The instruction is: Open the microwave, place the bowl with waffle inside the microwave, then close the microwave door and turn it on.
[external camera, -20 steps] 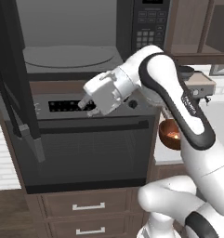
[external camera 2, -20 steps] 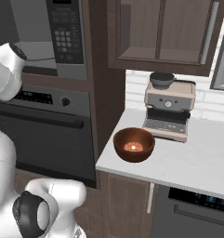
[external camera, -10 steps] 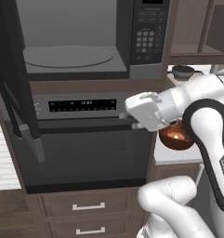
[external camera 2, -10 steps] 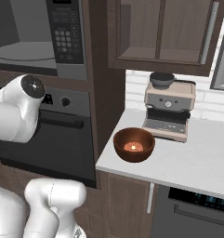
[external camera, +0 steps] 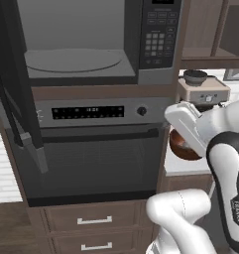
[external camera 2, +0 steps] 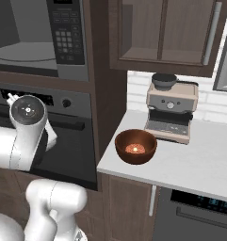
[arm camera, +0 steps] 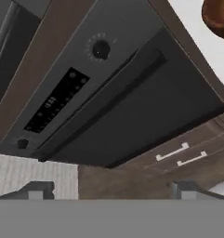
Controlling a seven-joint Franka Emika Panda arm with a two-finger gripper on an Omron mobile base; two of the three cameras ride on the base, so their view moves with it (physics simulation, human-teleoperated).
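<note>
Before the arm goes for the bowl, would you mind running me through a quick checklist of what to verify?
1. microwave door swung open: ok.
2. Round turntable inside the microwave free for the bowl: ok.
3. bowl upright on the counter, in front of the coffee machine: ok.
4. waffle lying in the bowl: ok.
5. gripper open with nothing between the fingers: ok.
6. Gripper aimed at the bowl: not ok; the hand view faces the oven, with the bowl at its top corner.
</note>
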